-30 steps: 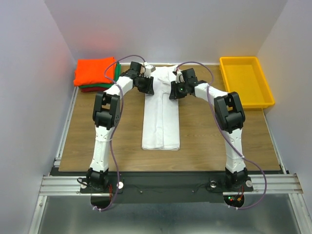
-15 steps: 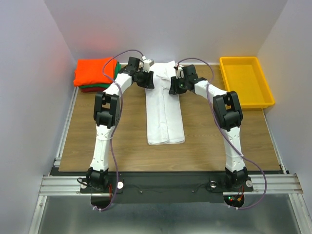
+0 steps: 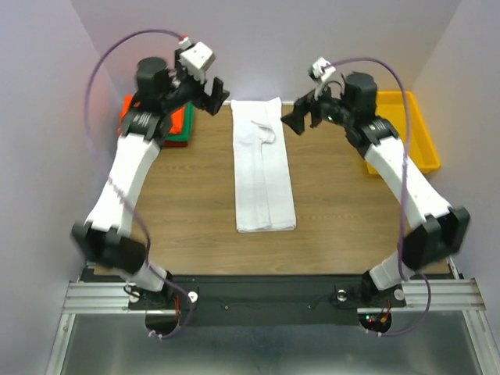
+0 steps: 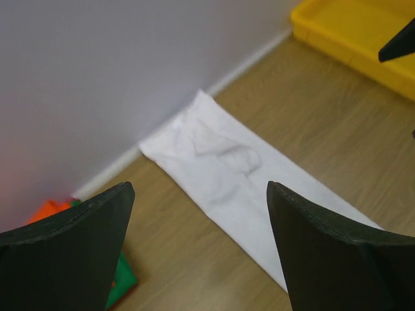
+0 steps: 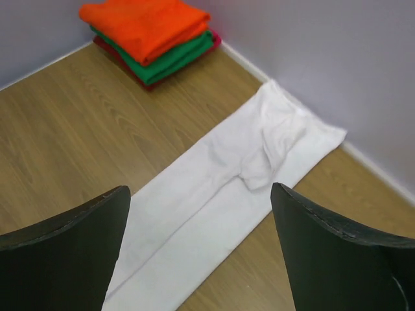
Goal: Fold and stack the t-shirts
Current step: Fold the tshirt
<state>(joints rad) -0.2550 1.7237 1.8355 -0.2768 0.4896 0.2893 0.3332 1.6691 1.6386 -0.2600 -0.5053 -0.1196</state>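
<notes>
Wooden table (image 3: pixel 172 195): white t-shirt (image 3: pixel 264 176) folded lengthwise, centre frame; folded stack (image 5: pixel 152 32) upper left. Left gripper (image 3: pixel 214 91) and right gripper (image 3: pixel 299 119) both spread, gripping nothing.

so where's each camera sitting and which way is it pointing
top external: above, behind the bases, looking down at the table; both arms show
left wrist: on left arm, facing white t-shirt and wall; open left gripper shows
right wrist: on right arm, facing t-shirt and folded stack; open right gripper shows
shared: the white t-shirt
</notes>
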